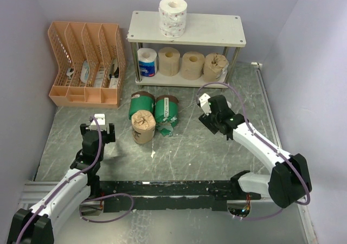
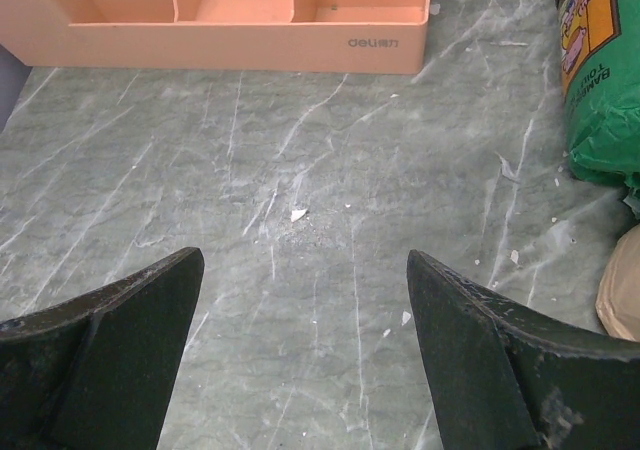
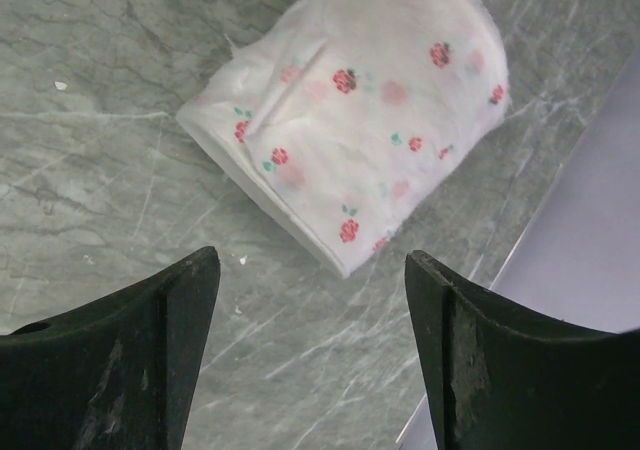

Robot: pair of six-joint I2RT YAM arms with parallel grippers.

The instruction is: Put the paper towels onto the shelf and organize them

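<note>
Left gripper [image 2: 305, 260]: nearest to us on the left; its jaws are spread wide over the bare table [image 1: 184, 160], and we see nothing held or touched.
Loose group: in the middle of the table, right of the left gripper, a brown-paper roll [image 1: 143, 126] stands on end. Just beyond it two green rolls [image 1: 141, 104] [image 1: 167, 109] stand side by side.
Right gripper [image 3: 312, 260]: right of that group; its jaws are parted and we see nothing between them.
Red-printed white roll [image 3: 360, 110]: lies on its side on the table just beyond the right gripper's fingertips, apart from both fingers. We cannot tell what the pale surface to its right is.
Shelf [image 1: 217, 27], lower tier: from left to right we count a blue-and-white roll [image 1: 147, 62], two tan rolls [image 1: 169, 61] [image 1: 192, 65] and a crumpled brown-paper one [image 1: 215, 66], in a row and close together.
Shelf, top board: one white patterned roll [image 1: 173, 16] stands upright left of centre.
Orange organizer [image 1: 59, 59]: far left, beside the shelf; its slots hold small items we cannot make out.
</note>
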